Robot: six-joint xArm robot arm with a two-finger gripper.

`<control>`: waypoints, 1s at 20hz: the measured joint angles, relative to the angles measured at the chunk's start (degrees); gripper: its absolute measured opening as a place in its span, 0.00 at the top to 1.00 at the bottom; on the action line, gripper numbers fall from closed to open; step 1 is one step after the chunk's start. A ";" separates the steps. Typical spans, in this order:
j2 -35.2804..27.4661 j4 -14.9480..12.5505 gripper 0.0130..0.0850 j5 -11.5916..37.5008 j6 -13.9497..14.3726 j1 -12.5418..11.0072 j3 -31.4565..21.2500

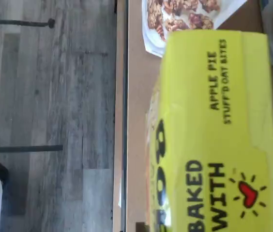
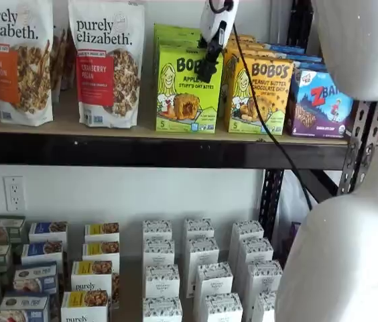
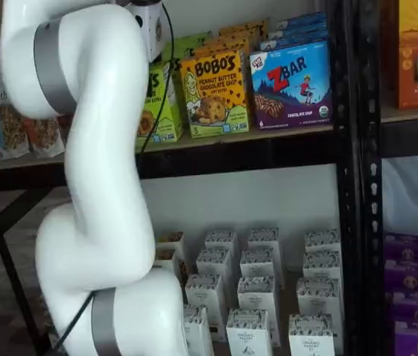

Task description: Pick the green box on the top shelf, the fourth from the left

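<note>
The green box [image 2: 187,87] stands upright at the front of the top shelf [image 2: 75,124], printed BOBO'S APPLE PIE. My gripper [image 2: 207,70] comes down from above at the box's upper right corner. One black finger lies across the front face near the top edge. The other finger is hidden, so no gap shows and I cannot tell whether the box is held. The right half of the wrist view is mostly filled by the box's lime top panel [image 1: 214,130], with the tan shelf board [image 1: 136,145] beside it. In a shelf view my own arm half hides the green box [image 3: 158,104].
Two granola bags [image 2: 105,60] stand left of the green box. A yellow-orange Bobo's carton [image 2: 259,94] stands just to its right, then a ZBar box [image 2: 320,104]. More green cartons sit behind. A black cable [image 2: 263,124] hangs across the yellow-orange carton. Small boxes [image 2: 199,268] fill the lower shelf.
</note>
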State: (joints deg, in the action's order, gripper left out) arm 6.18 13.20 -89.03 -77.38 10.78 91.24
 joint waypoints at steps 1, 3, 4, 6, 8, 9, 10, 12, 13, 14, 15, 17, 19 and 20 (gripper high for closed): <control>0.02 0.05 0.50 0.04 -0.01 -0.01 -0.03; 0.11 0.15 0.56 0.13 -0.02 -0.03 -0.14; 0.16 0.22 0.56 0.19 -0.03 -0.04 -0.21; 0.20 0.33 0.61 0.22 -0.05 -0.07 -0.26; 0.24 0.38 0.67 0.24 -0.06 -0.08 -0.31; 0.24 0.38 0.72 0.20 -0.06 -0.08 -0.32; 0.23 0.36 0.72 0.13 -0.05 -0.07 -0.29; -0.06 0.20 0.72 -0.51 0.00 -0.03 0.15; -0.08 0.12 0.72 -0.59 0.03 0.01 0.19; 0.01 0.16 0.72 -0.41 0.03 0.02 0.01; 0.22 0.31 0.78 0.00 0.02 0.01 -0.32; 0.34 0.49 0.83 0.18 -0.02 -0.04 -0.46; 0.04 0.39 0.83 -0.54 0.02 -0.03 0.08; -0.16 0.31 0.83 -1.05 0.05 -0.02 0.43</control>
State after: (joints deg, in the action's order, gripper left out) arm 6.02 13.52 -90.08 -77.32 10.76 91.67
